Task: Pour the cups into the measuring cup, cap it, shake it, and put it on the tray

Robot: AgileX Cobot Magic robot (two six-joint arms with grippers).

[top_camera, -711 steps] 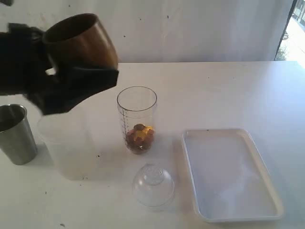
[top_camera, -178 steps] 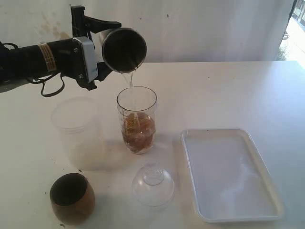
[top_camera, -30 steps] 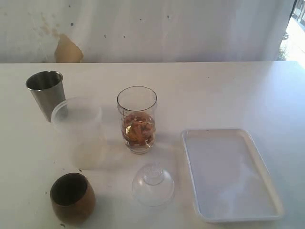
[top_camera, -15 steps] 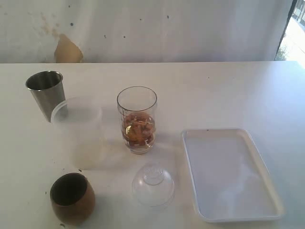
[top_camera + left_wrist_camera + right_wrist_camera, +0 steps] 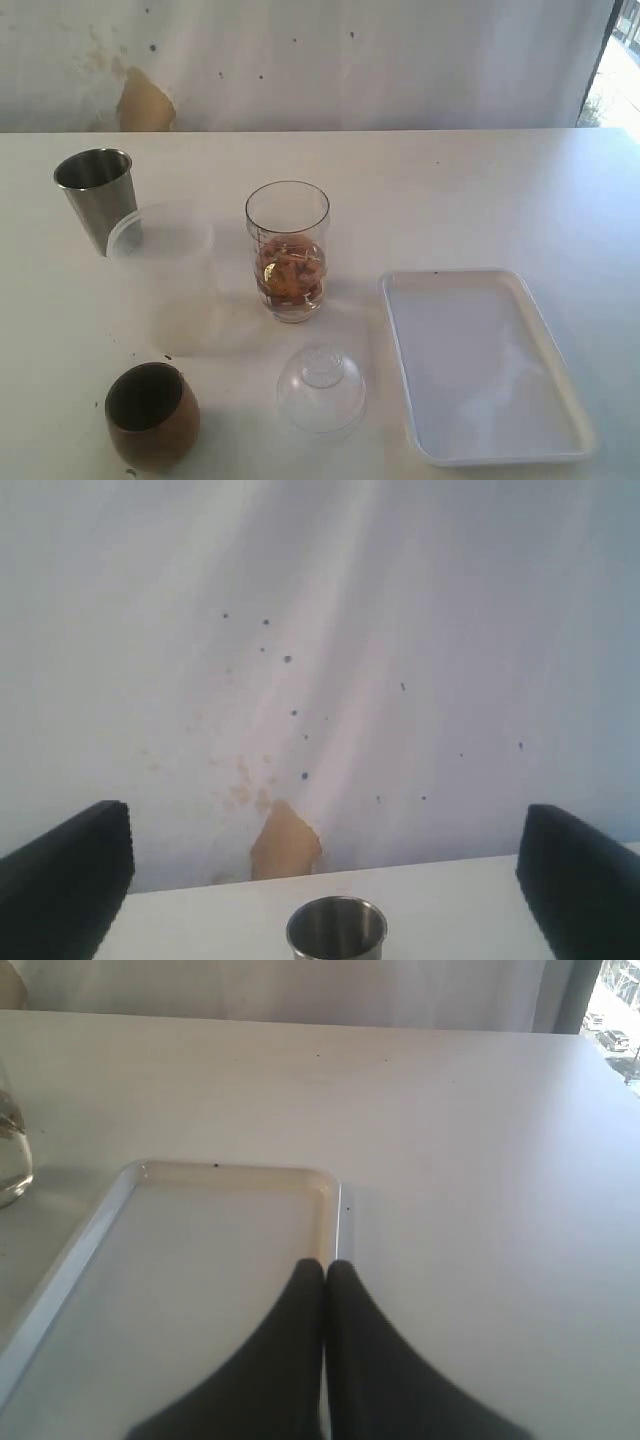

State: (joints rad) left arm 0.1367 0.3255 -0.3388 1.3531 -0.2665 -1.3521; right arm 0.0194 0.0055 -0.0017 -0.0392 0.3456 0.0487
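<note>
- Exterior view: a white tabletop (image 5: 450,190) with a few dark specks is shown. Nearest on it, a rounded brown wooden cup (image 5: 152,415) is stood upright, with a clear plastic dome lid (image 5: 322,388) set beside it, ribbed knob up.
- A shallow white rectangular plastic tray (image 5: 455,272) with a raised rim is laid to the right.
- The tall clear measuring cup (image 5: 288,250) with a dark printed scale is stood upright mid-table, uncapped, behind the lid and apart from the tray. Amber liquid and brown-orange pieces are held in its lower part.
- A larger frosted translucent plastic cup (image 5: 165,270) is placed to its left, and a tapered steel tumbler (image 5: 97,195) behind that.
- Farthest, a pale spotted wall (image 5: 350,60) with a tan patch (image 5: 145,103) is seen.
- The left gripper (image 5: 325,830) is held level, facing the wall, its black fingers (image 5: 65,890) spread wide with nothing between them.
- The right gripper (image 5: 325,1265) is poised on the tray's near side, fingers pressed together on nothing.
- The tumbler is cut off in the left wrist view. What is inside the frosted cup cannot be made out.
</note>
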